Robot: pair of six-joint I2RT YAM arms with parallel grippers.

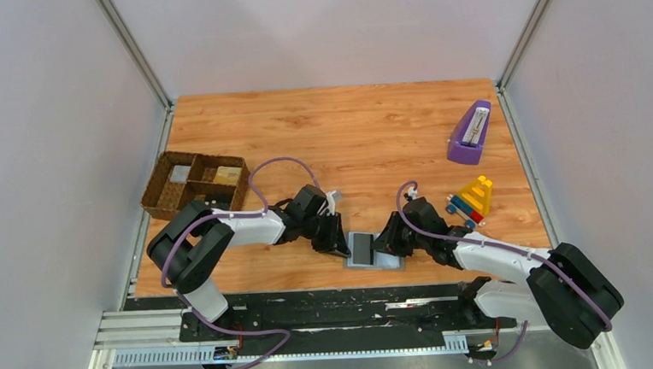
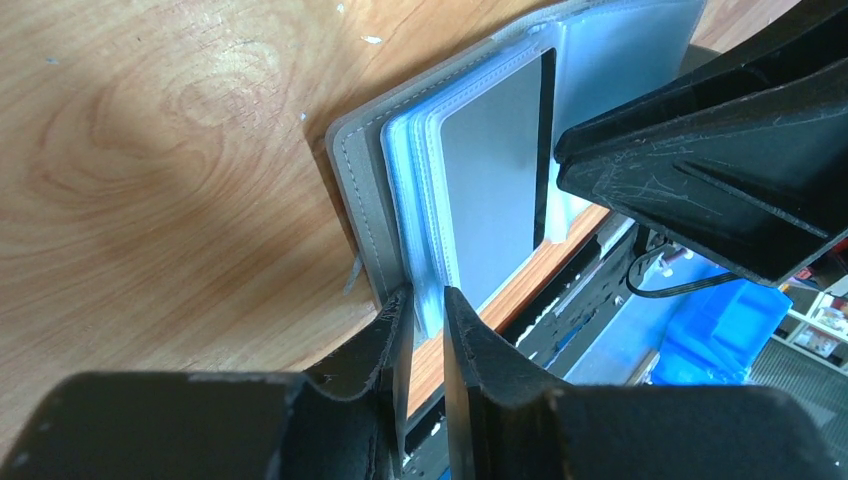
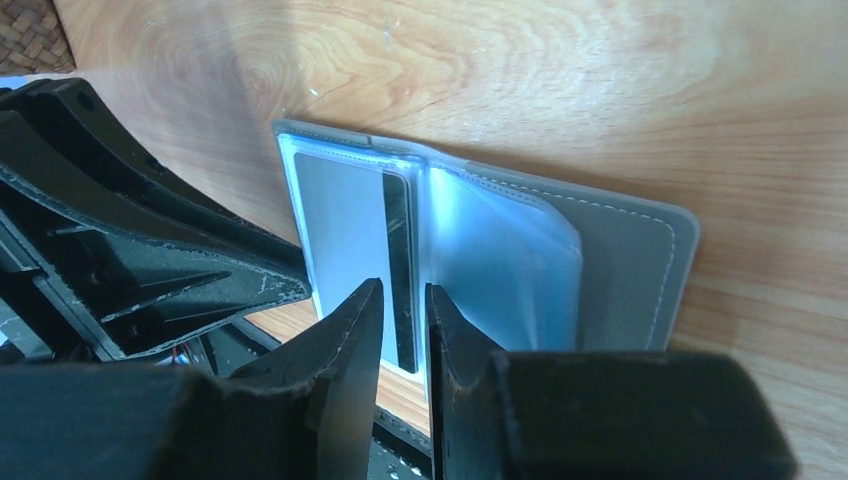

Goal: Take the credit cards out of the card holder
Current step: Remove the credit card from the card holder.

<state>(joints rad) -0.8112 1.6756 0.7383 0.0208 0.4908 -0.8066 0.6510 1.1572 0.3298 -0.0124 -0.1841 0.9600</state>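
Observation:
The card holder (image 1: 388,262) lies open near the table's front edge, grey outside (image 2: 355,190) with pale blue clear sleeves inside (image 3: 500,260). A grey credit card (image 1: 362,249) with a dark stripe sits in its left sleeve (image 2: 495,170) (image 3: 345,230). My left gripper (image 1: 341,245) is at the holder's left edge, jaws nearly together with a corner of the sleeve stack between the tips (image 2: 428,296). My right gripper (image 1: 388,245) stands over the spine with a narrow gap above the card's stripe (image 3: 404,288). Whether it pinches a sleeve does not show.
A brown woven divided tray (image 1: 195,184) stands at the left, with flat pieces in its compartments. A purple object (image 1: 470,133) and a yellow, red and blue toy stack (image 1: 471,200) sit at the right. The black rail (image 1: 313,305) runs just below the table's front edge.

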